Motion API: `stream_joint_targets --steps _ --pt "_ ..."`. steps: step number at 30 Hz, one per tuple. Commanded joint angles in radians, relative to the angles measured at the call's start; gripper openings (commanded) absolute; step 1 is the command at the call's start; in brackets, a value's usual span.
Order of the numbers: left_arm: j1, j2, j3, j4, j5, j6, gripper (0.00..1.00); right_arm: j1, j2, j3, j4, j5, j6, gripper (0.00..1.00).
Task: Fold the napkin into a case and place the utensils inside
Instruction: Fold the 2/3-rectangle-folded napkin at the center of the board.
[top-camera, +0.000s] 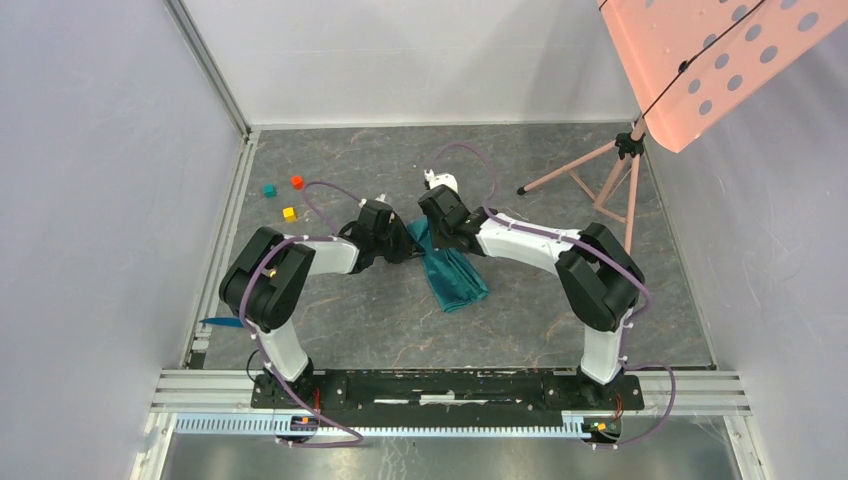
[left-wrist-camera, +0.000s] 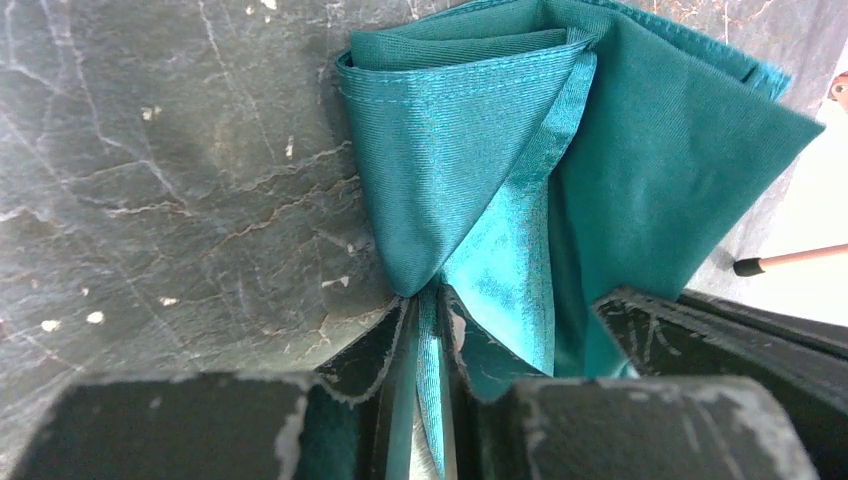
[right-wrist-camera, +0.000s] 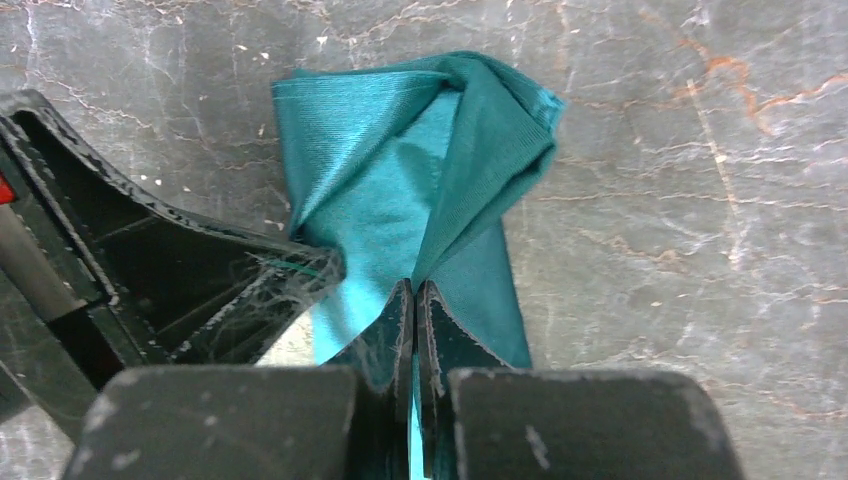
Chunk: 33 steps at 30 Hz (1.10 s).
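The napkin (top-camera: 452, 270) looks light, limp, a bit slick. The left hand (left-wrist-camera: 425, 320) pinches its side edge and the right hand (right-wrist-camera: 414, 300) a fold.

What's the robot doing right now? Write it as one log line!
step: fold napkin | left tool: shut on napkin edge | right tool: shut on napkin fold | napkin: bunched between both tools, rest on table

A dark, marble-veined table (top-camera: 400, 330) is shown, on which a bunched napkin (top-camera: 455, 278) is laid near the middle, a teal cube (top-camera: 269, 190), a red cube (top-camera: 296, 181) and a yellow cube (top-camera: 289, 213) are scattered far left, and a tripod (top-camera: 570, 178) is stood far right.
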Motion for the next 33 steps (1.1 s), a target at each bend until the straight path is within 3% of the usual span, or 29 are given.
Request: stream_joint_targets --steps 1,8,19,28,33 --pt "-0.001 0.049 -0.033 0.004 0.008 -0.007 0.20 0.018 0.042 0.083 -0.053 0.028 0.131 0.00" --pt "-0.001 0.066 -0.038 0.032 0.027 -0.008 0.18 0.019 0.084 0.094 0.000 -0.064 0.268 0.00" --pt "-0.002 0.065 -0.055 0.058 0.037 -0.013 0.15 0.017 0.102 0.123 0.011 -0.091 0.323 0.00" --pt "0.000 0.038 -0.060 0.025 0.031 0.003 0.15 -0.004 0.126 0.016 0.143 -0.117 0.300 0.00" --pt "0.002 -0.004 -0.063 -0.028 0.014 0.035 0.20 -0.037 0.117 -0.050 0.225 -0.178 0.238 0.00"
